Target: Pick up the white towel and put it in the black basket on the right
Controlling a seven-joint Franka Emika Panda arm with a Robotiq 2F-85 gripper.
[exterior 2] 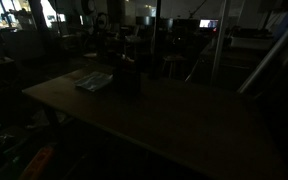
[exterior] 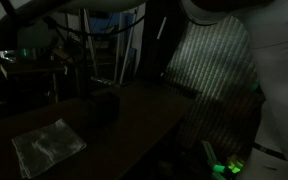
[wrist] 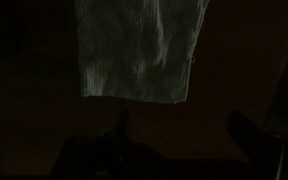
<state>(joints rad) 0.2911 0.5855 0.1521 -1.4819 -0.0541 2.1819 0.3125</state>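
My gripper (wrist: 184, 140) shows in the wrist view only as two dark fingers (wrist: 119, 135) rising from the lower edge. They stand well apart with nothing between them, so I record the hand as spread and empty. Past the fingertips, in the upper part of that view, lies the white towel (wrist: 139, 50). It is flat, its ribbed weave is legible, and its near hem is clear of both fingers; its far end is cut off by the frame. Under and around it is the dark table (wrist: 44, 110). Both exterior views show the towel (exterior: 49, 145) (exterior 2: 94, 82) spread flat on the table (exterior: 149, 115) (exterior 2: 174, 120), close to one edge. The black basket (exterior: 104, 105) (exterior 2: 130, 78) stands upright on the same table. In an exterior view it sits just beside the towel; whether the two touch, I cannot tell. The towel is outside the basket. The lighting is very poor throughout, and I cannot make out my hand in either exterior view. A small green light (exterior: 229, 165) glows low beside the table.
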